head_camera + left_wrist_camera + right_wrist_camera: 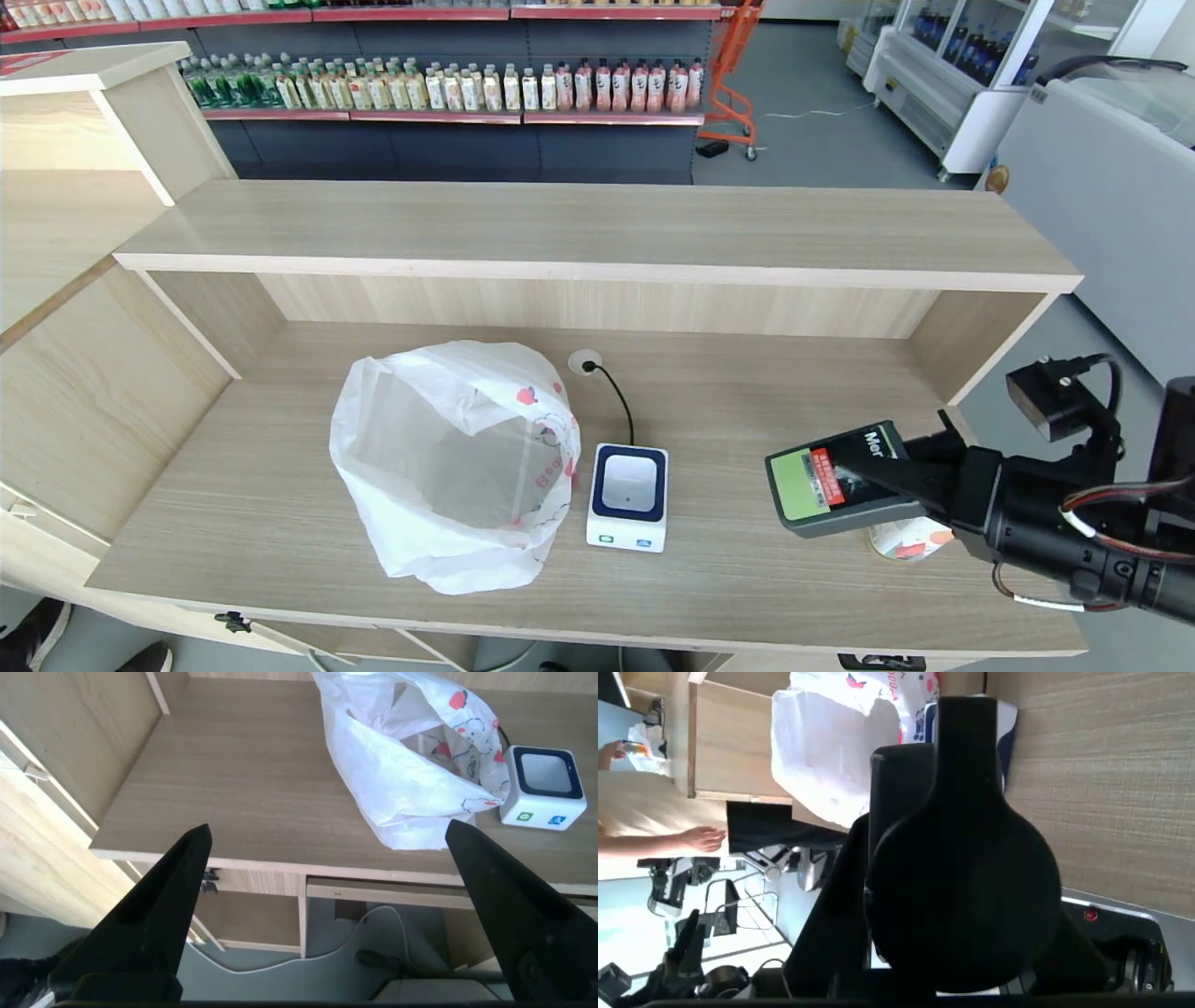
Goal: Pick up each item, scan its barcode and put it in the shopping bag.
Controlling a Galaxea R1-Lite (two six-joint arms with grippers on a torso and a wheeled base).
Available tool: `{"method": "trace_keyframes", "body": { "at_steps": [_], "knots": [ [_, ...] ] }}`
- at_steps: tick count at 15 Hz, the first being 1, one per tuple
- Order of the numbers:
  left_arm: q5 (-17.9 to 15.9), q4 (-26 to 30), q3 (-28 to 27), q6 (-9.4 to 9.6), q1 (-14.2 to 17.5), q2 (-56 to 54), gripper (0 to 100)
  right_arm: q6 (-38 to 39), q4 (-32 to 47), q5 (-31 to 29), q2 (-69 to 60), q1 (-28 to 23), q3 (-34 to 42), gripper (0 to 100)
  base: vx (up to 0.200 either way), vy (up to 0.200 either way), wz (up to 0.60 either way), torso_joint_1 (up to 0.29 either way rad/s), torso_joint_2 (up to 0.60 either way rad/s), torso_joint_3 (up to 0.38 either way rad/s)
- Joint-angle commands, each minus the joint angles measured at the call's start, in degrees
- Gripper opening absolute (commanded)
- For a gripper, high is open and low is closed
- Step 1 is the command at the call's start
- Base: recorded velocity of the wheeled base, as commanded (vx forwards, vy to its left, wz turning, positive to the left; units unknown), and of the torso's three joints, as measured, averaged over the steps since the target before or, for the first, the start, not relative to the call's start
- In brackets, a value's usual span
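Observation:
My right gripper [866,480] is shut on a dark box [814,487] with a green and red label. It holds the box in the air above the right part of the wooden counter [747,569], to the right of the scanner. The white scanner [628,495] with its dark window stands mid-counter. Just left of it, the white plastic shopping bag [448,467] stands with its mouth open. A white and orange cup [904,539] stands on the counter beneath the held box. My left gripper [327,833] is open and holds nothing, raised in front of the counter's front edge, near the bag [402,775]. The box [962,887] blocks most of the right wrist view.
A raised shelf [597,233] runs along the back of the counter, with side walls at both ends. The scanner's black cable [618,392] leads to a grommet [585,362]. Bottle shelves [448,89] and freezers [1102,159] stand beyond.

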Motion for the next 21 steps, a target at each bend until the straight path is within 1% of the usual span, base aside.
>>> {"method": "trace_keyframes", "body": {
  "at_steps": [1, 5, 7, 10, 15, 16, 17, 21],
  "knots": [
    [0.0, 0.0, 0.0, 0.02, 0.0, 0.0, 100, 0.0, -0.1, 0.0, 1.4, 0.0, 0.6, 0, 0.0, 0.0, 0.0, 0.0, 0.0, 0.0],
    [0.0, 0.0, 0.0, 0.02, 0.0, 0.0, 100, -0.1, 0.0, -0.1, 1.3, -0.1, 1.0, 0, 0.0, 0.0, 0.0, 0.0, 0.0, 0.0],
    [0.0, 0.0, 0.0, -0.07, 0.0, 0.0, 100, -0.1, 0.0, -0.1, 1.5, -0.1, 1.0, 0, 0.0, 0.2, 0.0, -0.002, 0.0, 0.0],
    [0.0, -0.1, 0.0, -1.21, 0.0, 0.0, 100, -0.6, -0.1, -0.1, 2.2, -0.1, 0.7, 0, 0.0, 0.2, 0.0, 0.009, 0.01, 0.001],
    [0.0, 0.0, 0.0, -0.77, 0.0, 0.0, 100, -8.9, -0.6, -0.4, 7.8, -0.3, 0.5, 0, 0.0, 0.2, 0.0, 0.0, 0.0, 0.005],
    [0.0, 0.0, 0.0, -0.51, 0.0, 0.0, 100, -12.7, -0.6, -2.7, 10.3, -0.4, 0.1, 0, 0.0, 0.0, 0.0, 0.0, 0.0, 0.0],
    [0.0, 0.0, 0.0, -0.6, 0.0, 0.0, 100, -14.6, -0.7, -3.8, 11.8, -0.4, -0.5, 0, 0.0, 0.0, 0.0, 0.0, 0.0, 0.0],
    [0.0, 0.0, 0.0, -0.51, 0.0, 0.0, 100, -16.9, -0.7, -4.1, 18.4, -0.4, -6.9, 0, 0.0, 0.0, 0.0, 0.0, 0.0, 0.0]
  ]
}}
